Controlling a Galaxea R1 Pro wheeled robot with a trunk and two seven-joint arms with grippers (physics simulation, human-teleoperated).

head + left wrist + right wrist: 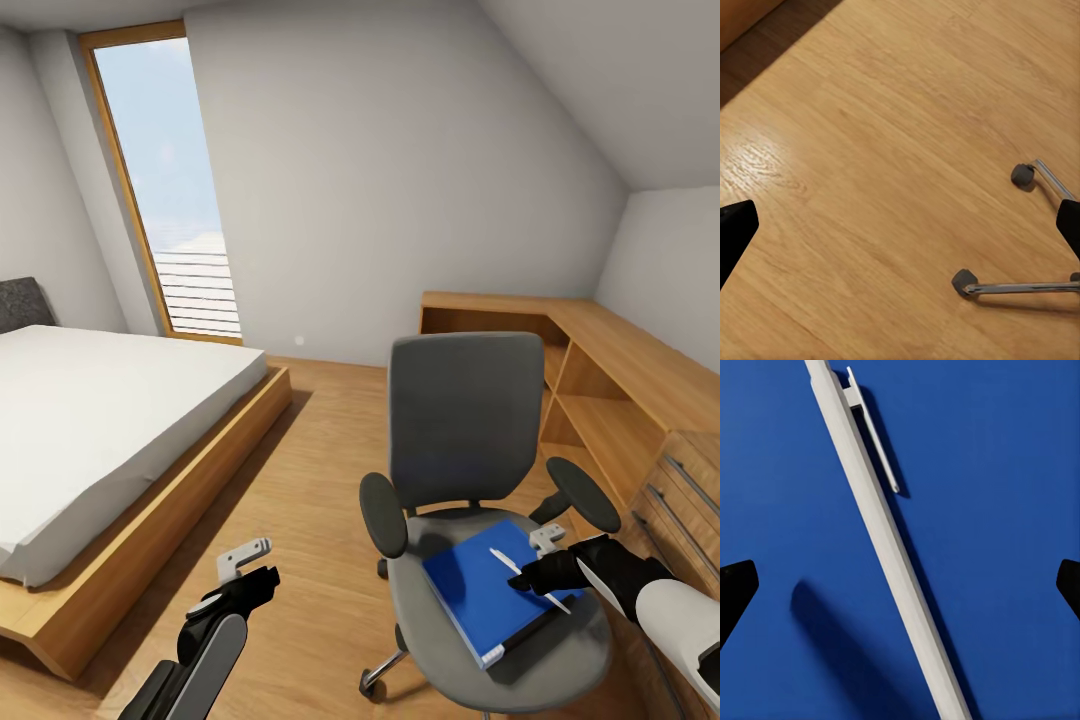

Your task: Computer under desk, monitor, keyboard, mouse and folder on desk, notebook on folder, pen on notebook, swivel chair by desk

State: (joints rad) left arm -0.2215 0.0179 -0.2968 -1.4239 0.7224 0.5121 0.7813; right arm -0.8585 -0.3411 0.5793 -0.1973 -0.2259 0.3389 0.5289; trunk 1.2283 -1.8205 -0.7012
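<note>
The right gripper (545, 560) hangs over the swivel chair (470, 470), just above the pen (881, 547). Its jaws are wide open and hold nothing; in the right wrist view the two fingertips (735, 589) stand far apart on both sides of the pen. The pen lies on the blue folder (480, 590), and the folder lies flat on the chair seat, with one corner near the front edge of the seat.

The step in hand seems to be the picking of the pen. To do it well, the gripper should go straight down with the pen in the middle between the jaws, and close across its thin body, not along it. The pen is thin and light, so it may roll or slip; a slow closing near its middle, away from the clip, looks safest. The fingertips should not press hard into the folder.

The left gripper (235, 580) hangs open and empty above the wooden floor (870, 150), near the chair base.
</note>
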